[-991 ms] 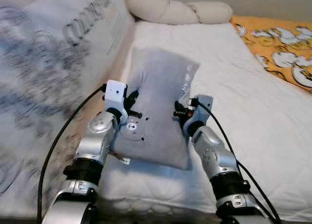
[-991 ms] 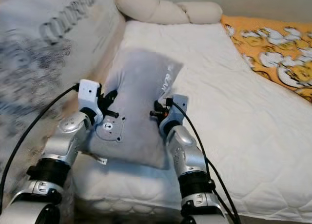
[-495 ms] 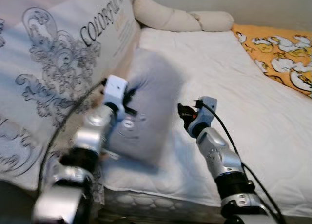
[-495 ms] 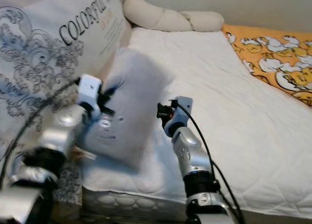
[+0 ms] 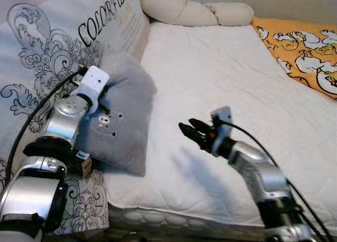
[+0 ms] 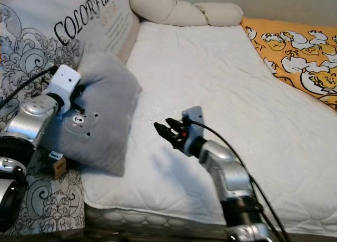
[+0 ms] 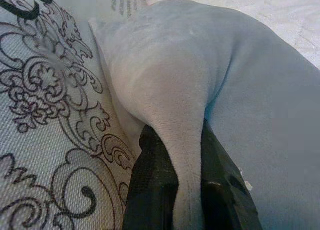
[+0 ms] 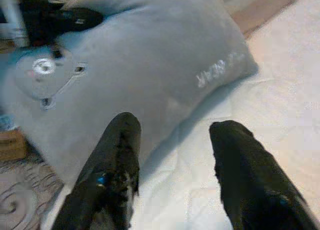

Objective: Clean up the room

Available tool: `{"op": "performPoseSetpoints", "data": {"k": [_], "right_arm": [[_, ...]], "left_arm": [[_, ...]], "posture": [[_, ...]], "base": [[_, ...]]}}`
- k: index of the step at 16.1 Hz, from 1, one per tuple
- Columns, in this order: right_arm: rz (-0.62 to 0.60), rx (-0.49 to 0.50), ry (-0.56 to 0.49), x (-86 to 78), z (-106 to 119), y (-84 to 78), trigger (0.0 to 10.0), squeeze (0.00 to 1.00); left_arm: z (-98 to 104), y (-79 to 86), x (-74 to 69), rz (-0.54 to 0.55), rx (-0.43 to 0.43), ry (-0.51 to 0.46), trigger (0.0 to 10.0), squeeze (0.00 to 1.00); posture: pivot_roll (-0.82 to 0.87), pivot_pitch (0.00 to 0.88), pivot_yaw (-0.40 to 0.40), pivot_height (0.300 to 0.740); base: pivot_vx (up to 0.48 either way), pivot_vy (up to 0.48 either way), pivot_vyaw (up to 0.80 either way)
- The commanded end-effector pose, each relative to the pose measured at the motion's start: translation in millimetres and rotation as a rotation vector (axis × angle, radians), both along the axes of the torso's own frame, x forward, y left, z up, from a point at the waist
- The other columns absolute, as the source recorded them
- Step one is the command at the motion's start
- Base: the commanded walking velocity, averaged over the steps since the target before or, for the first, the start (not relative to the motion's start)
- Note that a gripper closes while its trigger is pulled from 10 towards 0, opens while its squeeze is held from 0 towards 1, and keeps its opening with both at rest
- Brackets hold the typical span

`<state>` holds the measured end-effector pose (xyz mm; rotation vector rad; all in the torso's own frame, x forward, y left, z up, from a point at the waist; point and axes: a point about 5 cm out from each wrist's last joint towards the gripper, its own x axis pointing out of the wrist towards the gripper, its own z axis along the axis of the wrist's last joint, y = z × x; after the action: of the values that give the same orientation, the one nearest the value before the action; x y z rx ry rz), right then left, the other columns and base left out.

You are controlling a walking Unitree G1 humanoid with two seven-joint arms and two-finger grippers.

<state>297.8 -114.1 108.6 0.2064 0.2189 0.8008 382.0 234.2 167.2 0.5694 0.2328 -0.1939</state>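
Note:
A grey pillow with a small bear face stands at the bed's left edge, leaning on a large white printed cushion. My left gripper is shut on a fold of that pillow's edge, and its black fingers pinch the fabric from both sides. My right gripper hovers open above the white mattress, to the right of the pillow and apart from it. In the right wrist view the open right gripper points toward the grey pillow with nothing between its fingers.
A cream bolster lies at the head of the bed. An orange patterned blanket covers the far right side. A small brown tag hangs below the pillow. The mattress's front edge is close to me.
The right gripper has let go of the grey pillow and pulled away to the right. The left gripper has swung the pillow left against the printed cushion. The camera has barely shifted.

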Motion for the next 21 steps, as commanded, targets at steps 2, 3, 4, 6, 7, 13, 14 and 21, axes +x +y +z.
{"op": "performPoseSetpoints", "data": {"k": [2, 3, 4, 6, 7, 13, 14, 21], "right_arm": [[0.098, 0.026, -0.014, -10.6, 6.5, 2.5, 10.0, 1.0], [0.112, 0.032, -0.011, -12.9, 7.6, 2.4, 10.0, 1.0], [0.123, 0.034, -0.009, -15.6, 9.2, 1.9, 10.0, 1.0], [0.118, 0.03, -0.004, -18.0, 9.3, -0.2, 10.0, 1.0], [0.105, 0.03, 0.001, -19.4, 8.8, -1.7, 10.0, 1.0], [-0.115, 0.074, 0.02, -13.2, 7.9, -15.3, 10.0, 1.0], [-0.257, 0.062, 0.031, -7.3, 4.3, -20.8, 10.0, 1.0], [-0.66, 0.067, -0.034, -1.6, 10.0, -39.9, 10.0, 1.0]], "left_arm": [[1.5, 13.9, -2.4, 0.001, 0.045, 0.005, 10.0, 0.0], [-1.2, 15.0, -3.7, -0.018, 0.075, 0.011, 10.0, 0.0], [-2.3, 15.2, -5.5, -0.066, 0.123, 0.004, 10.0, 0.77], [2.6, 11.8, -7.4, -0.135, 0.074, -0.018, 10.0, 1.0], [6.2, 8.5, -9.5, -0.178, 0.029, -0.034, 10.0, 1.0], [32.9, -13.0, -21.2, -0.256, -0.285, -0.147, 10.0, 1.0], [27.6, -28.8, -30.0, -0.256, -0.412, -0.133, 10.0, 1.0], [-15.6, -52.4, -76.6, -0.095, -0.561, -0.143, 10.0, 1.0]], "posture": [[0.05, 0.0, 0.007, 0.74], [0.05, 0.0, 0.002, 0.74], [0.05, 0.0, 0.0, 0.74], [0.05, 0.0, 0.0, 0.74], [0.05, 0.0, 0.003, 0.74], [0.05, 0.0, -0.007, 0.74], [0.05, 0.0, -0.009, 0.74], [0.05, 0.0, -0.036, 0.74]], "base": [[0.0, 0.0, 0.0], [0.0, 0.0, 0.0], [0.0, 0.0, 0.0], [0.0, 0.0, 0.0], [0.0, 0.0, 0.0], [0.0, 0.0, 0.0], [0.0, 0.0, 0.0], [0.0, -0.07, 0.0]]}}
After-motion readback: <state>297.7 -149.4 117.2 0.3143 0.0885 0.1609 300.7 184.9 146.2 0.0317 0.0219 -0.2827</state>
